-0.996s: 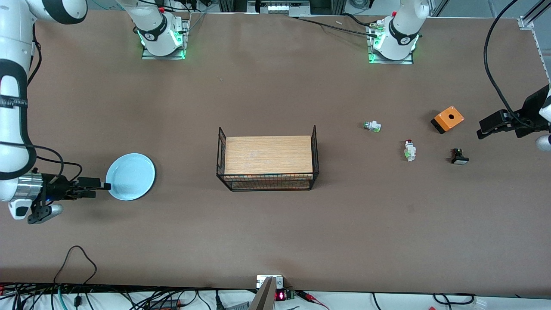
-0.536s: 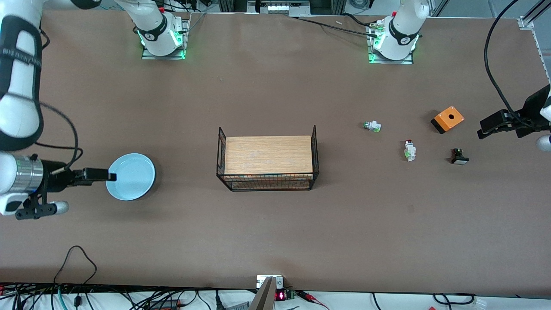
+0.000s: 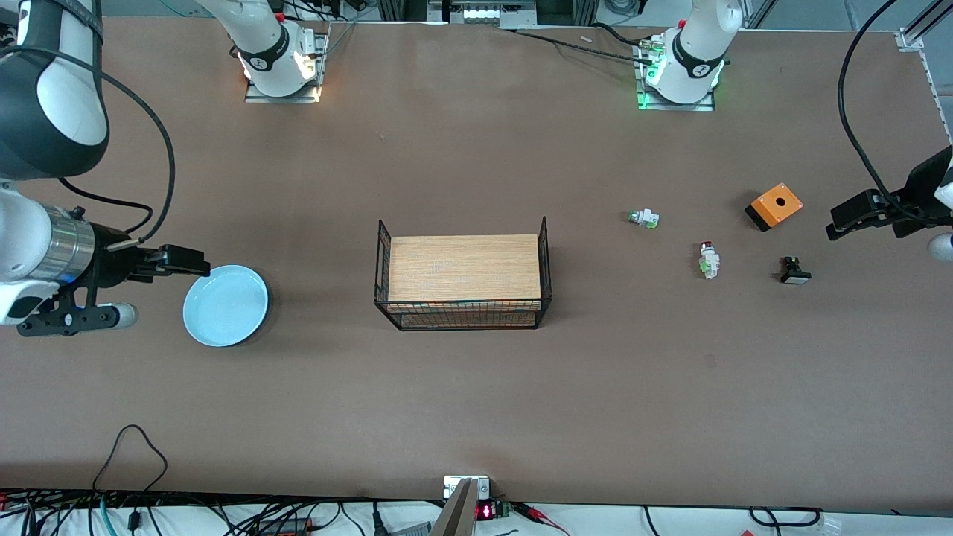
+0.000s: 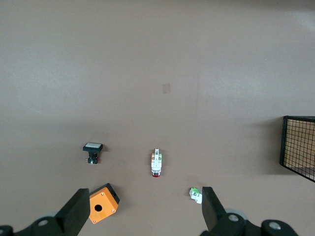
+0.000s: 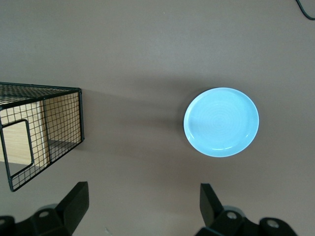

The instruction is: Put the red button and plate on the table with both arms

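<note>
The pale blue plate [image 3: 225, 305] lies flat on the brown table [image 3: 461, 402] toward the right arm's end; it also shows in the right wrist view [image 5: 221, 122]. My right gripper [image 3: 193, 262] is open and empty, up over the table just off the plate's rim; its jaws [image 5: 142, 204] stand wide apart. The red button [image 3: 708, 260] lies on its side on the table toward the left arm's end, and the left wrist view [image 4: 156, 163] shows it too. My left gripper [image 3: 840, 222] is open and empty, high over that end of the table [image 4: 143, 211].
A wood-topped black wire rack [image 3: 463, 279] stands mid-table. Near the red button lie a white-and-green-tipped switch part [image 3: 644, 218], an orange box with a hole [image 3: 774, 206] and a black switch part with a white face [image 3: 794, 271]. Cables run along the table's front edge.
My right gripper has drawn away from the plate's rim toward the robots' side and risen. The plate has stayed where it was. The left arm has not moved.
</note>
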